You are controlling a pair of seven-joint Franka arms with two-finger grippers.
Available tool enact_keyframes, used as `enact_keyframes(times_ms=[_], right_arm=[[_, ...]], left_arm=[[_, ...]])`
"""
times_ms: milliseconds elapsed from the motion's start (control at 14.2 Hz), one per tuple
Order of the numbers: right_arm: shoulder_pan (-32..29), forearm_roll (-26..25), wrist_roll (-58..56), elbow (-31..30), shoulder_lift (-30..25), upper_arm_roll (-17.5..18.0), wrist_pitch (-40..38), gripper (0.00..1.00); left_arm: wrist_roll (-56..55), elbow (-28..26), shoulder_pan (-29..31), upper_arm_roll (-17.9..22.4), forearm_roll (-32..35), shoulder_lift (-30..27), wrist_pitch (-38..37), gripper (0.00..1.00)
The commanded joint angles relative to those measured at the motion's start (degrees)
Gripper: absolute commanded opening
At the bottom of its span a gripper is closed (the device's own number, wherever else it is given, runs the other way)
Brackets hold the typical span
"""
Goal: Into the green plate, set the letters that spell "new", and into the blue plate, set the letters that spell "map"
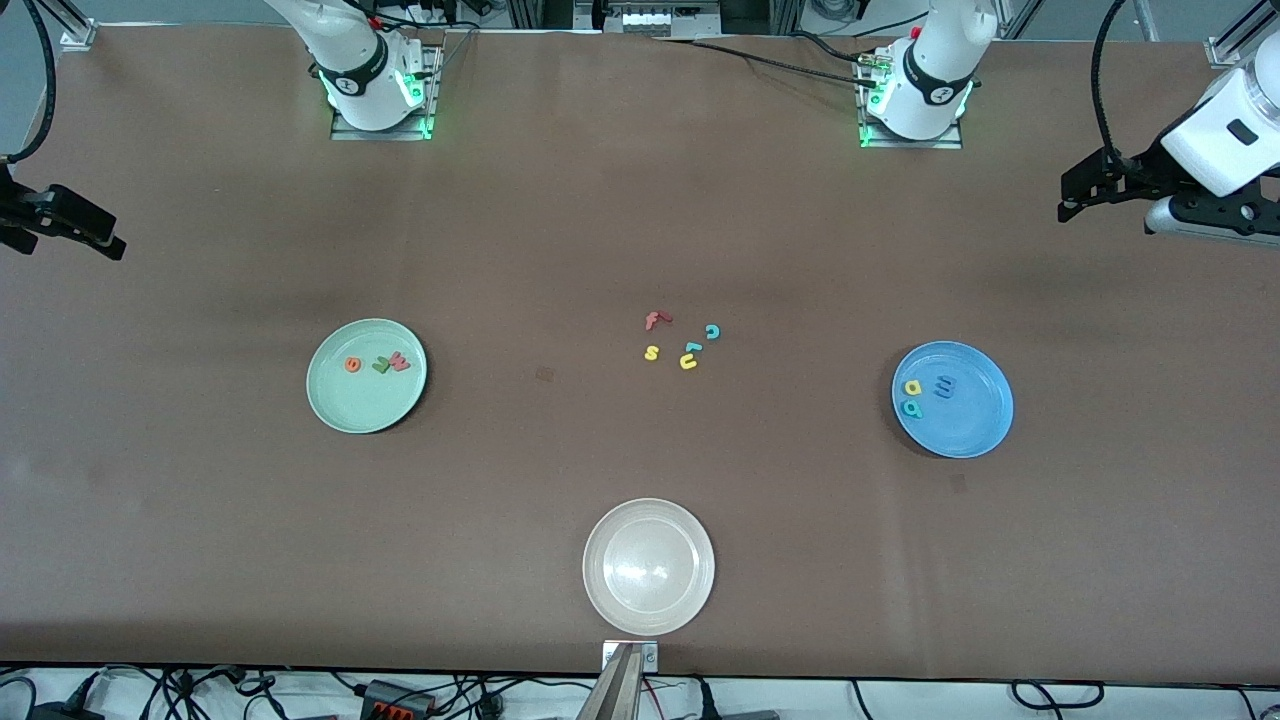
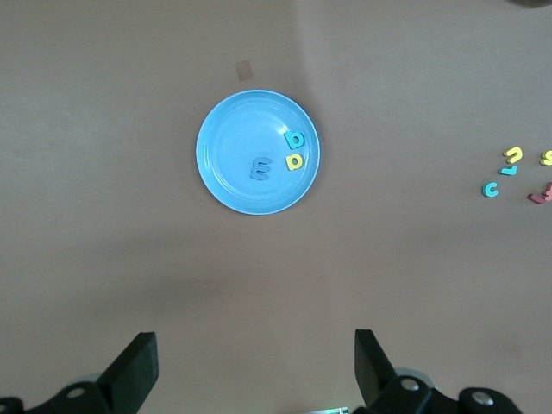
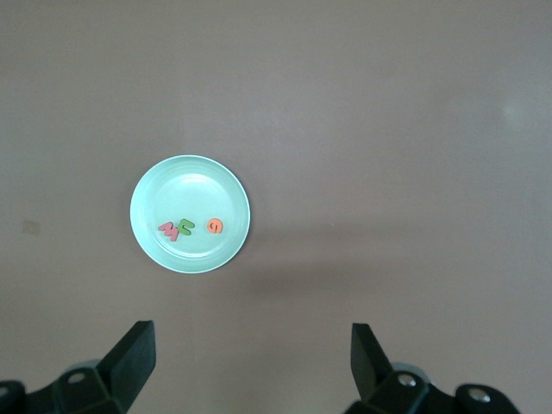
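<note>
The green plate [image 1: 365,410] lies toward the right arm's end of the table and holds the orange "e" [image 1: 352,365], green "n" [image 1: 381,366] and red-pink "w" [image 1: 400,362]. The right wrist view shows this plate [image 3: 190,177] too. Toward the left arm's end, the blue plate [image 1: 965,430] holds the yellow "a" [image 1: 912,387], teal "p" [image 1: 912,408] and blue "m" [image 1: 943,385]; this plate [image 2: 241,138] also appears in the left wrist view. My left gripper [image 1: 1068,197] [image 2: 256,362] hangs open and empty over bare table. My right gripper [image 1: 100,238] [image 3: 253,358] is likewise open, high over its end.
Loose letters lie mid-table between the plates: a red "f" [image 1: 655,320], teal "c" [image 1: 712,331], yellow "s" [image 1: 651,352], yellow "u" [image 1: 688,362] and a small teal piece [image 1: 691,348]. A cream-white plate [image 1: 648,610] sits nearest the front camera.
</note>
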Motion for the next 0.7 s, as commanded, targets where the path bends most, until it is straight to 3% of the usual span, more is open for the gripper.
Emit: enact_keyframes(times_ms=[0, 632], right_arm=[[-0.5, -0.7, -0.2, -0.8, -0.7, 0.4, -0.3, 1.0], [-0.9, -0.7, -0.2, -0.9, -0.8, -0.1, -1.4, 1.0]], left_arm=[[-0.2, 1.6, -0.9, 0.6, 1.5, -0.3, -1.6, 1.0], [-0.3, 1.6, -0.8, 0.6, 1.5, -0.3, -2.6, 1.0]])
